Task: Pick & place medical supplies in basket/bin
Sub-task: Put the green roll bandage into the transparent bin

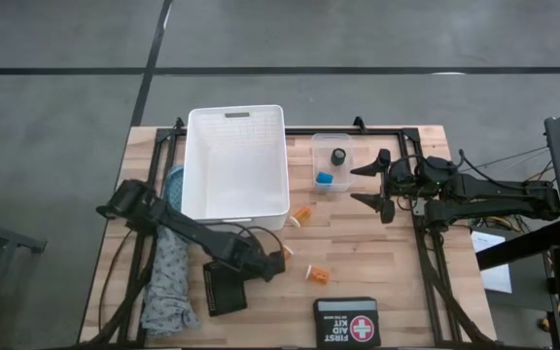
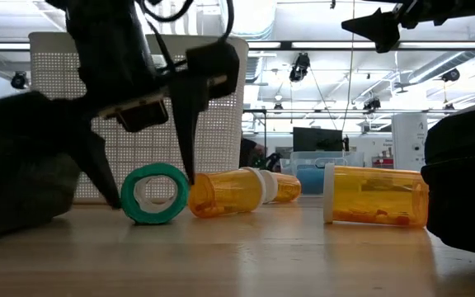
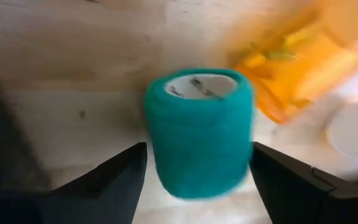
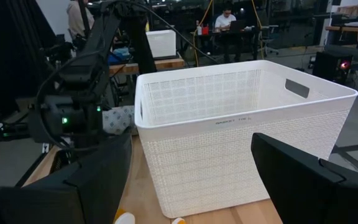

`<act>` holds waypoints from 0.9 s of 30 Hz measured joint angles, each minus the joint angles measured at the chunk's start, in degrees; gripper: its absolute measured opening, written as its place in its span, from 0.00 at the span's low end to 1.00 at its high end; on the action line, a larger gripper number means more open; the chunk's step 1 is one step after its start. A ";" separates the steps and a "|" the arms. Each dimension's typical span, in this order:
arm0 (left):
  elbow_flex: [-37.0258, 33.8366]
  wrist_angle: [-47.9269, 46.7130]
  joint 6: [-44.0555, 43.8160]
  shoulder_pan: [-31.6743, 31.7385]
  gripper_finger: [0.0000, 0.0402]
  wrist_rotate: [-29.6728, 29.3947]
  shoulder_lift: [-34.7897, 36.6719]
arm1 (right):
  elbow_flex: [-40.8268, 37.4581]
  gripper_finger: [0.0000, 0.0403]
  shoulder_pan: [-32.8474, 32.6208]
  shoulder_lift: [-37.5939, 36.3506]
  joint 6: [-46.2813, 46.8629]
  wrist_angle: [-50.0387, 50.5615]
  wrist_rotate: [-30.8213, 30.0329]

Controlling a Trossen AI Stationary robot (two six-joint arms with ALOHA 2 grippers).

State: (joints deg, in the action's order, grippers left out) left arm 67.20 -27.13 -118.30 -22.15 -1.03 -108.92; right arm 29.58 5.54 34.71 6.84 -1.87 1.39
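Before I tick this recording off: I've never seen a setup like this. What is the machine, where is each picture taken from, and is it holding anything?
These are two dark robot arms at a wooden table. One picture looks straight down, one sits at table height, and one camera rides on each wrist.

On the table stand a big white basket and a small clear tub. Orange pill bottles lie loose, a patterned cloth lies at the left edge, and a black first aid kit at the near edge.

The left gripper is down at the table, its fingers open on either side of a teal roll. They are not yet closed on it, so nothing is held. The right gripper waits open and empty beside the tub.
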 joint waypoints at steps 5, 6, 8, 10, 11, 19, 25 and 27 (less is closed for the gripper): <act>0.00 0.48 0.00 0.00 0.71 0.68 -0.49 | -0.02 0.81 0.00 -0.01 0.01 0.00 0.00; 0.00 0.51 0.00 0.00 0.71 0.67 -0.47 | -0.02 0.81 -0.02 -0.01 0.00 0.00 0.01; 0.00 0.48 0.08 0.00 0.71 0.67 -0.33 | -0.02 0.81 -0.01 -0.01 0.01 0.00 0.00; 0.00 0.60 0.66 0.00 0.70 0.63 -0.17 | -0.02 0.81 0.00 -0.01 0.01 0.00 0.00; 0.00 0.57 0.97 0.00 0.69 0.62 -0.12 | -0.02 0.81 -0.02 -0.01 0.01 0.00 0.00; 0.00 0.75 1.49 0.00 0.50 0.63 -0.06 | -0.02 0.81 -0.01 -0.01 0.01 0.00 0.02; 0.02 0.78 1.49 0.00 0.41 0.67 -0.01 | -0.02 0.81 -0.02 -0.01 0.01 0.00 0.00; 0.02 0.80 1.49 0.00 0.40 0.70 0.00 | -0.02 0.81 0.00 -0.01 0.01 0.00 0.00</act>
State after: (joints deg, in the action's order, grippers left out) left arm 67.22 -26.33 -116.81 -22.15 -0.34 -108.92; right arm 29.56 5.54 34.70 6.85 -1.87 1.39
